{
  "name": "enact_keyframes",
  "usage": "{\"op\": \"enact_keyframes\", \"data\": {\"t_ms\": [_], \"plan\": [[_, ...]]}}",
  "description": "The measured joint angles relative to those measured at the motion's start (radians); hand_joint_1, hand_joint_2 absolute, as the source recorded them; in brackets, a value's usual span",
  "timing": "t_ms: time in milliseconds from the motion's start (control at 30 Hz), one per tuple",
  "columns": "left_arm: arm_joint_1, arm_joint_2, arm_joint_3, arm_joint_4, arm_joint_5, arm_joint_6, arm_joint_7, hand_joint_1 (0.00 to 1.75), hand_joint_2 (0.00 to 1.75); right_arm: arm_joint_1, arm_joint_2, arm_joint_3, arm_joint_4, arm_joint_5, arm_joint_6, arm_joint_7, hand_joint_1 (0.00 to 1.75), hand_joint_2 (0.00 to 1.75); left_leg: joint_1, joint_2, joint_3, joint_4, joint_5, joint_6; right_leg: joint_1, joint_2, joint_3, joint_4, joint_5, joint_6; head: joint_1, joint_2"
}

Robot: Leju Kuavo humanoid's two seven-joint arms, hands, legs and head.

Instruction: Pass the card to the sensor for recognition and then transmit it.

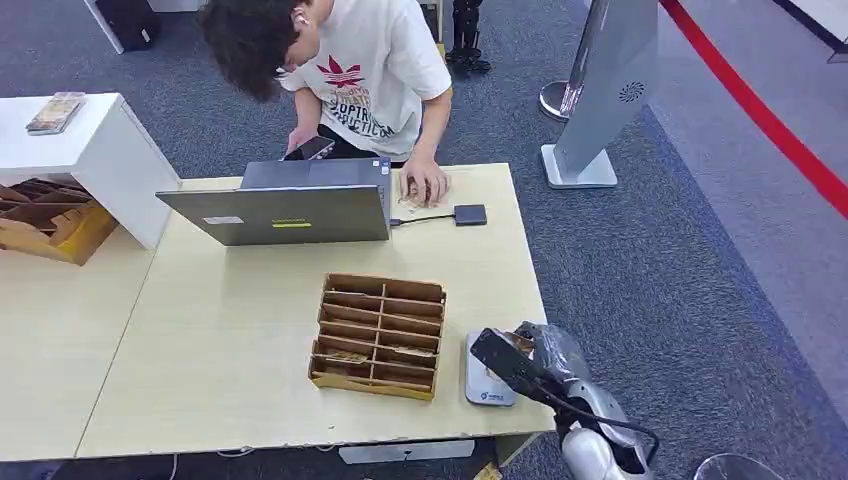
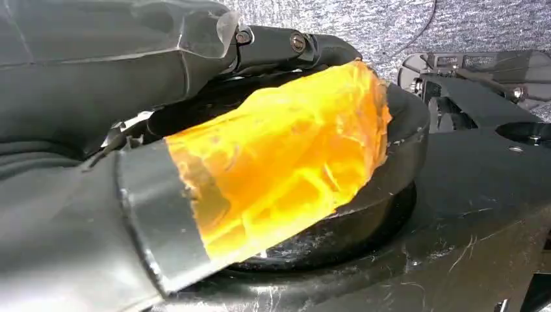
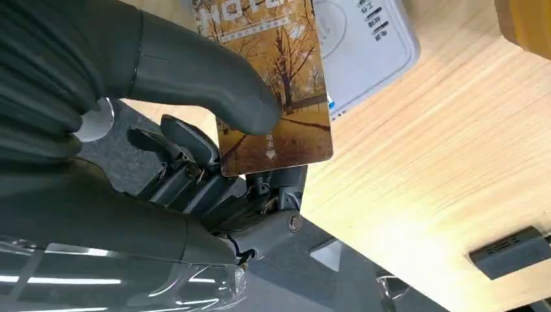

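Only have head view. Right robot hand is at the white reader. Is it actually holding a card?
Observer: Yes. In the right wrist view the right robot hand pinches a card between its thumb and fingers.
Operator: What's on the card?
Observer: The face towards the wrist camera is printed with autumn trees in brown and gold. The thumb covers part of it.
Operator: Is it lined up with the reader?
Observer: In that view one end of the card overlaps the white reader, which lies on the wooden table. I can't tell whether they touch.
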Motion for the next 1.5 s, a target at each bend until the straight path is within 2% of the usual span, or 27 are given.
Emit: {"op": "enact_keyframes", "data": {"t_ms": [1500], "plan": [[-0.001, 0.005, -0.033, 0.000, 0.026, -0.008, 0.008, 0.00, 0.00, -0.037, 0.016, 0.003, 0.050, -0.002, 0.015, 0.002, 1.75, 1.75, 0.000, 0.000, 0.000, 0.000, 0.000, 0.000, 0.000, 0.000, 0.000, 0.000, 0.000, 0.000, 0.000, 0.000]]}}
